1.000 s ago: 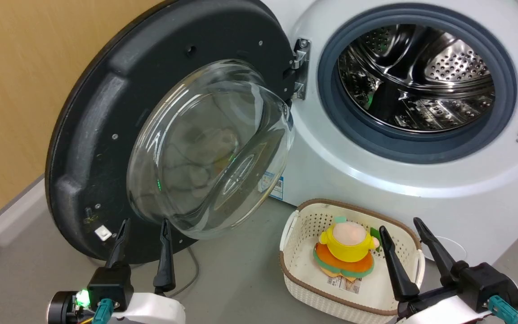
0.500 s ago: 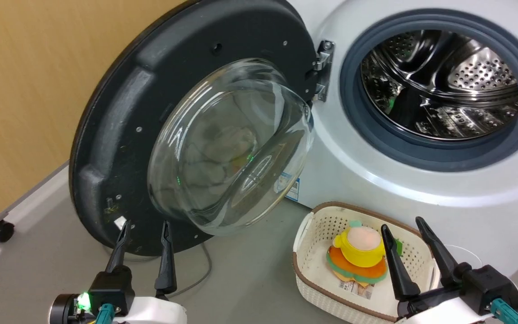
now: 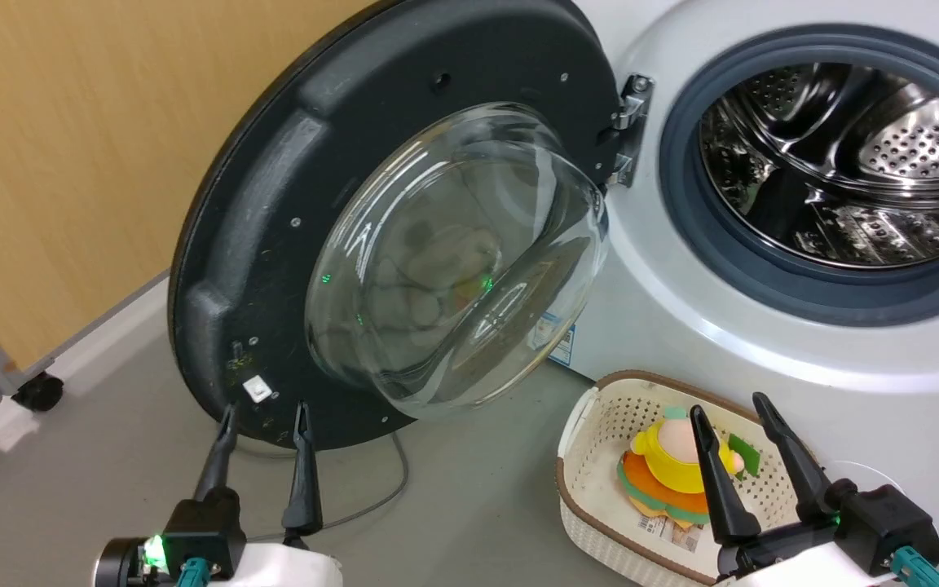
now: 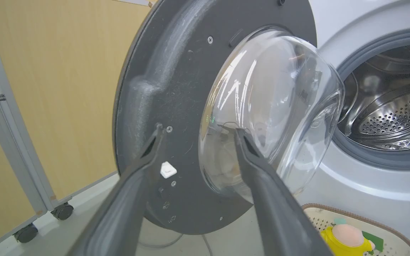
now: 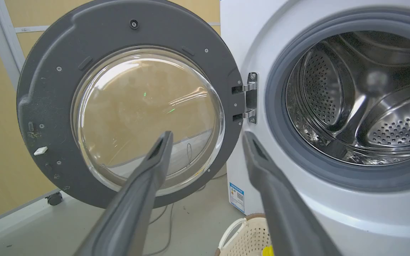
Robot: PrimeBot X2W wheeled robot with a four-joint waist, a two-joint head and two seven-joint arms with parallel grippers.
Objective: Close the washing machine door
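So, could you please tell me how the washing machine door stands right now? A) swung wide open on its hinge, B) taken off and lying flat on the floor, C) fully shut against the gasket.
A: the washing machine door stands wide open on its hinge, leaving the steel drum exposed.

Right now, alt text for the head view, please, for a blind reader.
The washing machine door hangs wide open, baring the steel drum. Both grippers are open, pointing up: the left gripper near the door's lower rim, the right gripper before a white basket holding a plush toy.
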